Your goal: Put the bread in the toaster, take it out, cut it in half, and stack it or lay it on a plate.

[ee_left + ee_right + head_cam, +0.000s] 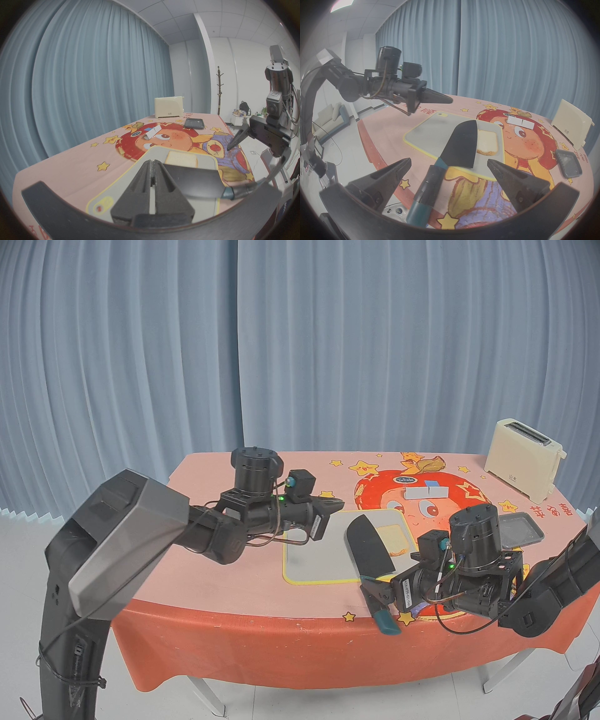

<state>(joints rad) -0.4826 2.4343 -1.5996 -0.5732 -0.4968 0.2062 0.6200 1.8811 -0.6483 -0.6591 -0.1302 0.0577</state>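
A slice of bread (395, 540) lies flat on the pale cutting board (312, 559), at its right end. A knife with a black blade (370, 545) lies across the board beside the bread, its teal handle (384, 617) pointing at the table's front edge. My right gripper (448, 162) stands open with the handle (426, 190) between its spread fingers, not clamped. My left gripper (333, 505) hovers shut and empty above the board's far left part (153, 162). The cream toaster (524, 459) stands at the far right, and a dark plate (519, 530) rests in front of it.
Two small white blocks (426, 492) lie on the printed cloth behind the board. The table's front edge runs just under my right gripper. Curtains hang close behind the table. Bare cloth stretches to the left of the board.
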